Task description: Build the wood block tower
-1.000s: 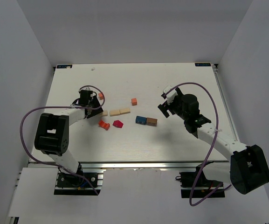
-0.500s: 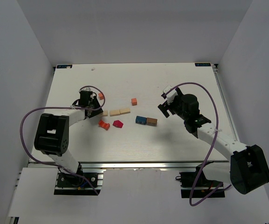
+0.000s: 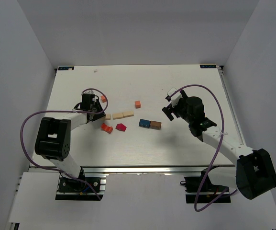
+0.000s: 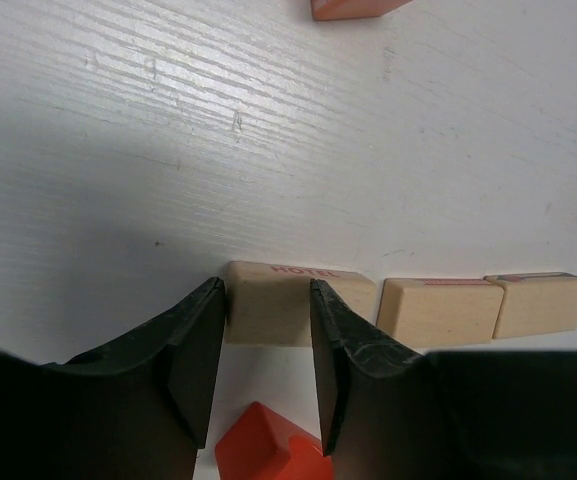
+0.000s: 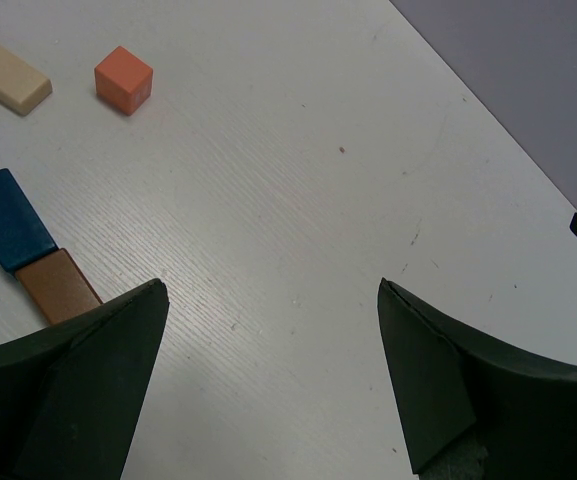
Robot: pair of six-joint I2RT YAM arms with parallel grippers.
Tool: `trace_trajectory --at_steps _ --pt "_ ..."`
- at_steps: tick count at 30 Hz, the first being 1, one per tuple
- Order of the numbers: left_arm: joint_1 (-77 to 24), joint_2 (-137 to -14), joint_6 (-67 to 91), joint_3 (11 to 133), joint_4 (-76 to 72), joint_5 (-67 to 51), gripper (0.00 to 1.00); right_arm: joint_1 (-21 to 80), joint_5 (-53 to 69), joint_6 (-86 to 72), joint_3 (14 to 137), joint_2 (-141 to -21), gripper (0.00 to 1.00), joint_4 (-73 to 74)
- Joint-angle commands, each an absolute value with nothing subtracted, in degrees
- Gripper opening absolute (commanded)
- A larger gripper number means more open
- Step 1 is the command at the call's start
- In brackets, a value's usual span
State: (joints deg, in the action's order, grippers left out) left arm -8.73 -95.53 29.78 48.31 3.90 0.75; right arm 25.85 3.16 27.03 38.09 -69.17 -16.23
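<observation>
The wood block tower is out of view; the blocks lie loose and flat on the white table (image 3: 142,148). Three pale tan blocks (image 3: 118,115) form a row. My left gripper (image 4: 266,290) is open, its jaws a narrow gap apart. Its tips sit at the left end of the tan block marked HOTEL (image 4: 268,308), with a red piece (image 4: 268,445) below the jaws. In the top view the left gripper (image 3: 95,111) stands at that row's left end. My right gripper (image 5: 273,290) is wide open and empty over bare table, right of the blue block (image 5: 8,220) and brown block (image 5: 58,285).
An orange cube (image 3: 138,104) lies behind the tan row, and another orange block (image 3: 103,98) sits beside the left wrist. Two red pieces (image 3: 121,127) lie in front of the row. Grey walls enclose the table on three sides.
The left jaws have drawn closer together around the end of the HOTEL block. The right arm and the blocks have not moved.
</observation>
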Motion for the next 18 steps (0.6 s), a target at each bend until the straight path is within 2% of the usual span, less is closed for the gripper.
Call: trace_trajectory --at_steps 1,18 --pt "-8.61 -92.81 29.0 46.67 4.75 -1.83 0.49 25.49 2.9 26.46 39.2 -69.43 0.9 -16.96" --pt "-9.67 -93.25 32.08 46.23 3.25 -1.67 0.47 25.58 2.64 26.37 39.11 -69.26 0.89 -17.05"
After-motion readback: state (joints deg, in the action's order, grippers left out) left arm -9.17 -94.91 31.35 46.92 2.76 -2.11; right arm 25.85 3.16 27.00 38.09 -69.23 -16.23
